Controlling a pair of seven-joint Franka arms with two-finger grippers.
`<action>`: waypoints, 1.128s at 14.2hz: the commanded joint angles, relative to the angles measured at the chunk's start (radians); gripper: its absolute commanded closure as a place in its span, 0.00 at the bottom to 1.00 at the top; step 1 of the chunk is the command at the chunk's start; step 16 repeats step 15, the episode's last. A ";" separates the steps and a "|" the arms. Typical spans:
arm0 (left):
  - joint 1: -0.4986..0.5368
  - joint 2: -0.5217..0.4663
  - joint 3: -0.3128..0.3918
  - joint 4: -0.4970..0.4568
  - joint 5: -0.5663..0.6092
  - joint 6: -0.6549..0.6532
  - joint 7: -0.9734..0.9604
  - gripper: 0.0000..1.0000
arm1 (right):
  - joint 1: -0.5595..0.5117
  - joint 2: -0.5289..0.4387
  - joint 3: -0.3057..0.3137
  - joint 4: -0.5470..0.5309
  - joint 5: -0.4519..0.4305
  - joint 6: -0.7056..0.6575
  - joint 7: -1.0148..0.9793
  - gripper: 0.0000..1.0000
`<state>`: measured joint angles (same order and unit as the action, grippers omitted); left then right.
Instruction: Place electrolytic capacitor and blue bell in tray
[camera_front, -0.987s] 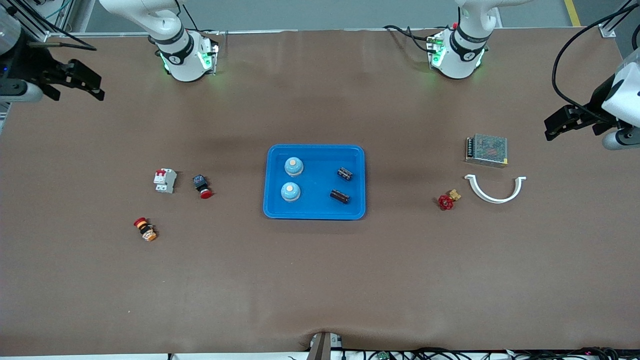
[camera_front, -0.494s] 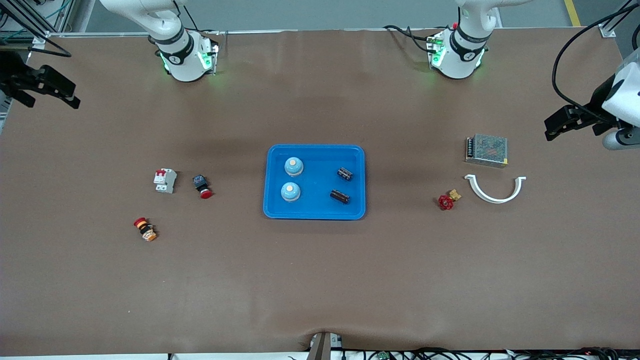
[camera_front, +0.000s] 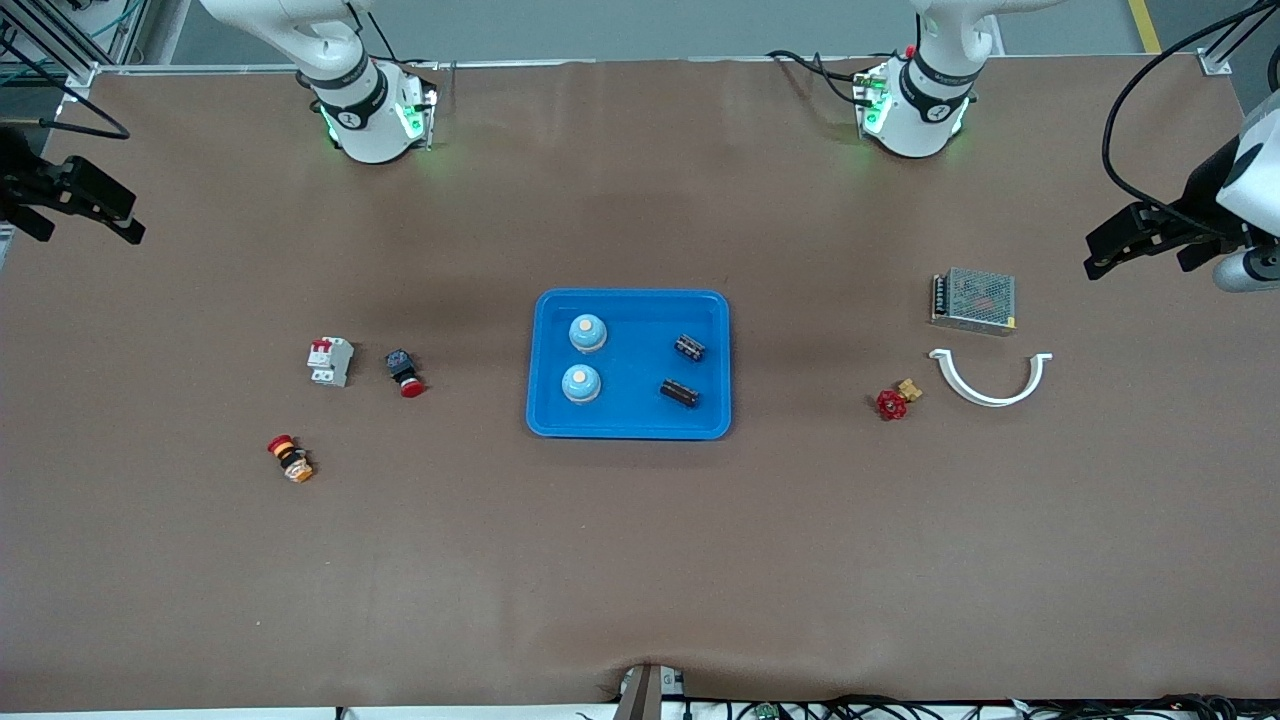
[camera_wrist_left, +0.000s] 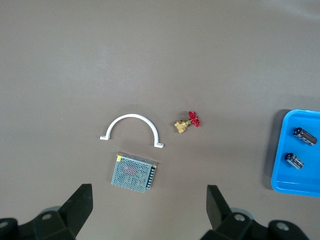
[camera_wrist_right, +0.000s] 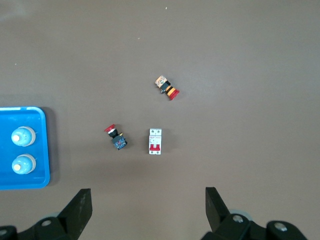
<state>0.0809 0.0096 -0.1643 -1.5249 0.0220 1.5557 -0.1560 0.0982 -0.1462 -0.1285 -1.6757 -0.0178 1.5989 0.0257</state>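
My tray (camera_front: 628, 425) sits at the middle of the front frame, and the job's things lie inside it already: two blue bells (camera_front: 588, 332) stand one above the other in the half toward my right arm's end of the table, the second bell (camera_front: 581, 383) nearer the camera, and two dark capacitors (camera_front: 689, 347) lie in the half toward my left arm's end, the second capacitor (camera_front: 679, 393) lower in the frame. My left gripper (camera_front: 1125, 240) hangs at the frame's right edge, over the bare mat just above the mesh-topped power supply (camera_front: 974, 300), its fingers spread wide and holding nothing. My right gripper (camera_front: 75, 205) hangs at the frame's left edge, upper part, over bare mat, fingers likewise spread and empty. Both arms wait well apart from the tray. Below the power supply in the frame lies a white curved clip (camera_front: 990, 378), and beside it, toward the tray, a small brass valve with a red handle (camera_front: 893, 401). Toward my right arm's end I see a white breaker with a red switch (camera_front: 330, 360), a black push button with a red cap (camera_front: 404, 372) just beside it, and lower in the frame a second button (camera_front: 290, 458) in red, yellow and orange.
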 joint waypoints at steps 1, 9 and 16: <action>0.005 -0.005 -0.006 0.014 -0.019 -0.011 0.027 0.00 | -0.020 0.019 0.010 0.031 -0.010 -0.005 -0.004 0.00; 0.004 -0.008 -0.008 0.023 -0.010 -0.029 0.027 0.00 | -0.023 0.027 0.010 0.039 0.004 0.006 -0.003 0.00; -0.001 -0.011 -0.009 0.037 -0.002 -0.057 0.026 0.00 | -0.025 0.027 0.010 0.039 0.002 0.015 -0.004 0.00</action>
